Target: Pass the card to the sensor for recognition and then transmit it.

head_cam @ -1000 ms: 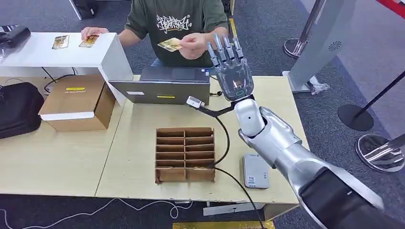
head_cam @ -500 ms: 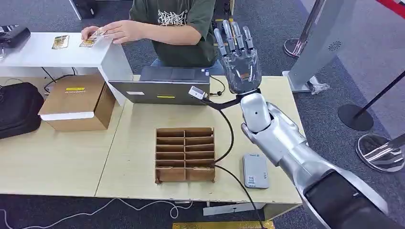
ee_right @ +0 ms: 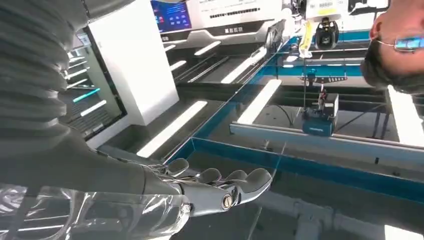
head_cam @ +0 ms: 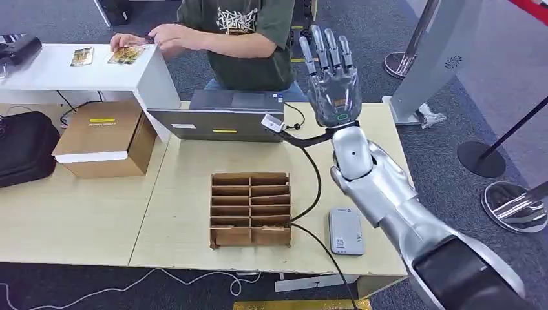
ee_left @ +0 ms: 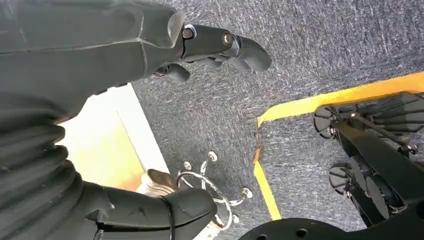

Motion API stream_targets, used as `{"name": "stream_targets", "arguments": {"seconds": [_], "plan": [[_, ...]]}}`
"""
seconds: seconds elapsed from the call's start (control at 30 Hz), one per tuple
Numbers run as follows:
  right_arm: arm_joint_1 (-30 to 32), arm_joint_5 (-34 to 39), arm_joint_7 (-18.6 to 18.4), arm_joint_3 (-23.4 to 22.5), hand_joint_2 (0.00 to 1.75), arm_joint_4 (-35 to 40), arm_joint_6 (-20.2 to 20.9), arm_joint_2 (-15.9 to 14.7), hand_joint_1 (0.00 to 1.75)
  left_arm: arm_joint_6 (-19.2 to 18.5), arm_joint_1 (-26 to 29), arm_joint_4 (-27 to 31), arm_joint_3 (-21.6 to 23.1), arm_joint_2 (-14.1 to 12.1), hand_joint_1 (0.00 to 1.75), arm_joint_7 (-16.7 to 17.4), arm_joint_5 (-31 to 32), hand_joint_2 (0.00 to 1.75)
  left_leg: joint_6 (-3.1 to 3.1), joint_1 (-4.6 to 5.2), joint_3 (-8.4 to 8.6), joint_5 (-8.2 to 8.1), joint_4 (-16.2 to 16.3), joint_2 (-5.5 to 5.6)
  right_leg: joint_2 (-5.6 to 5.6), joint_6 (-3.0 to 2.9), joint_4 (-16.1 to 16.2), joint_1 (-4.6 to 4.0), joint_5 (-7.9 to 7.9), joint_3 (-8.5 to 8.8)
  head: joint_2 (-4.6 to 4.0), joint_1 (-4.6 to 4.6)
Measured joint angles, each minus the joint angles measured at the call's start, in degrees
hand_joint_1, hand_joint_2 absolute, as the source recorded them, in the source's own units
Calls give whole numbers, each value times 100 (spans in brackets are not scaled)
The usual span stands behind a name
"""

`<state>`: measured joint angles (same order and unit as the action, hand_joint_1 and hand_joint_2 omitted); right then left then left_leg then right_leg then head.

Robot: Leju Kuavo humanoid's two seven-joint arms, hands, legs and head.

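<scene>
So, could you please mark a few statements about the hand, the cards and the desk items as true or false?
1. The right hand is raised with fingers spread, holding nothing. True.
2. The card reader lies inside the cardboard organizer. False: it lies on the table beside it.
3. Cards lie on the white side table, under the person's hand. True.
4. The laptop stands open. False: it is closed.

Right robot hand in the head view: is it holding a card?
No, the right robot hand is raised, fingers apart, empty.
</scene>
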<state>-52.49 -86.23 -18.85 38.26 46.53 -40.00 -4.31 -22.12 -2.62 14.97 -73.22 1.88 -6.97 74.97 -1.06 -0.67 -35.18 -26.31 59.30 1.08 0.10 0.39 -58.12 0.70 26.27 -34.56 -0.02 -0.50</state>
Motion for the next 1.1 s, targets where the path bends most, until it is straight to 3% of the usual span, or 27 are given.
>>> {"name": "stream_targets", "arguments": {"seconds": [0.23, 0.47, 0.7, 1.1], "plan": [[318, 0, 442, -885, 175, 319, -2, 66, 0, 15, 6, 0, 0, 22, 0, 11, 0, 175, 1, 0, -1, -1, 0, 1, -1, 0, 1, 0, 0, -1, 0, 0], [712, 0, 492, -1518, 175, 652, -2, 66, 0, 24, 11, 0, 0, 35, 0, 44, 0, 175, 1, 0, 1, -1, 0, 0, 0, 0, 1, 0, 0, -1, 0, -2], [1294, 0, 416, -1843, 175, 1354, -2, -7, 0, 33, 21, 0, -2, 59, 0, 46, 0, 175, 3, 0, 0, -3, 0, -1, 0, 0, 2, 0, 1, -2, 0, 0], [1991, -2, 798, -2372, 175, 2263, -2, -13, 0, 42, 21, 0, -4, 63, 0, 59, 0, 175, 4, 0, -1, -4, -1, 0, -1, 0, 2, 0, 1, -1, 0, 0]]}}
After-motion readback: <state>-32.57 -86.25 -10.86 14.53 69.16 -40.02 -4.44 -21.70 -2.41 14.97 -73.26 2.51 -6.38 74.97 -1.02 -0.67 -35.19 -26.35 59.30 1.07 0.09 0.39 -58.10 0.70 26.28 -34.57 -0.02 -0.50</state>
